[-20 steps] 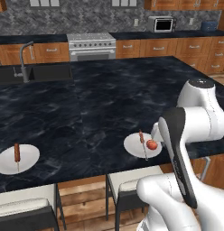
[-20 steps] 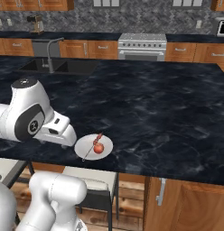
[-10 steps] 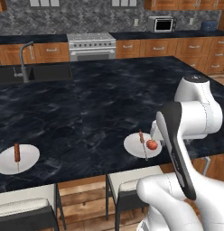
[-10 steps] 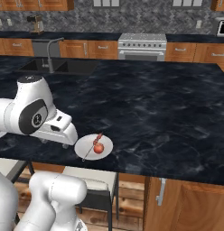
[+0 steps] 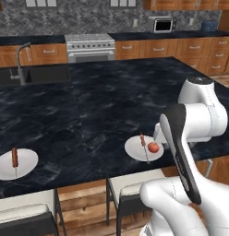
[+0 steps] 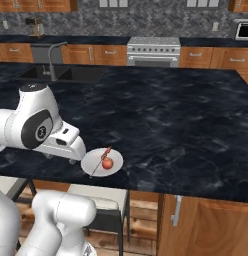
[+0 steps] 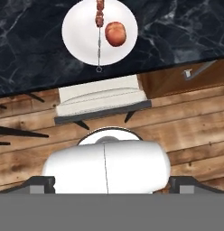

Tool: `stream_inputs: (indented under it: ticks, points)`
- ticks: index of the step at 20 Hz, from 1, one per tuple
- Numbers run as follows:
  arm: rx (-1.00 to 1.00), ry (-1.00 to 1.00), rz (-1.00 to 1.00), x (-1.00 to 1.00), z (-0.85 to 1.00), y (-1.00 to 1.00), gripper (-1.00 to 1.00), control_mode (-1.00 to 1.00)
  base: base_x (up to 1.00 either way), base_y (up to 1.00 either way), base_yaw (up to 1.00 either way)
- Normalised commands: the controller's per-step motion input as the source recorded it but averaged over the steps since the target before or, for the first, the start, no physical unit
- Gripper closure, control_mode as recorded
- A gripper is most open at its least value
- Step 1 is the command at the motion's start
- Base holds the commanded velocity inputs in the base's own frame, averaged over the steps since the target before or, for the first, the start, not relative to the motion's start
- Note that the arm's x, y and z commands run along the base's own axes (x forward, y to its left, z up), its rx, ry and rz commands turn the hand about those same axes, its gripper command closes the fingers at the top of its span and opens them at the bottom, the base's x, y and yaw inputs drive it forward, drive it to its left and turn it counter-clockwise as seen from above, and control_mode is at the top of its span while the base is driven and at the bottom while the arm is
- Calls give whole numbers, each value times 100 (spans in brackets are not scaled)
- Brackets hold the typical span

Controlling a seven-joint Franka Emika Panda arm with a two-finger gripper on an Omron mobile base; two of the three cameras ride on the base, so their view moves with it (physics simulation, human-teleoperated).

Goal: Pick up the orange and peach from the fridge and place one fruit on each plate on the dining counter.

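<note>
In the left base view, the peach [image 5: 154, 147] lies on the near plate [image 5: 135, 148] at the front edge of the dining counter [image 5: 102, 101], touching or just beside a skewer [image 5: 144, 146] that crosses the plate. A second plate [image 5: 24, 163], well to the left of the first along the same edge, carries only a short skewer [image 5: 15, 157] and no fruit. So one fruit looks delivered; the orange has yet to reach the far plate, by my reading.

In the right base view, the arm's hand hangs just left of the plate [image 6: 93, 162] with the peach [image 6: 107, 163]. The fingers stand wide apart, as the hand view shows.

The hand view looks down on the plate [image 7: 77, 36], the peach [image 7: 115, 34] right of the skewer [image 7: 99, 31], and a stool [image 7: 102, 101] below the counter's edge.

The counter is black marbled stone, with a sink and its faucet set into it; behind it stand a stove [image 5: 90, 46] and wooden cabinets [image 5: 181, 48].
</note>
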Motion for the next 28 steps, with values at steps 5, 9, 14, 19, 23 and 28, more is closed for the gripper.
stream_inputs:
  ticks: [5,9,14,19,23,28]
  points:
    - [0,0,0,0,0,0,-100,100,-53,-39,-48]
    - [0,0,0,0,0,0,-100,100,-7,-90,-57]
    - [0,0,0,0,0,0,-100,100,0,-100,-60]
    - [0,0,0,0,0,0,-100,100,33,-100,-34]
    - [0,0,0,0,0,0,-100,100,55,-100,11]
    - [0,0,0,0,0,0,-100,100,64,-100,35]
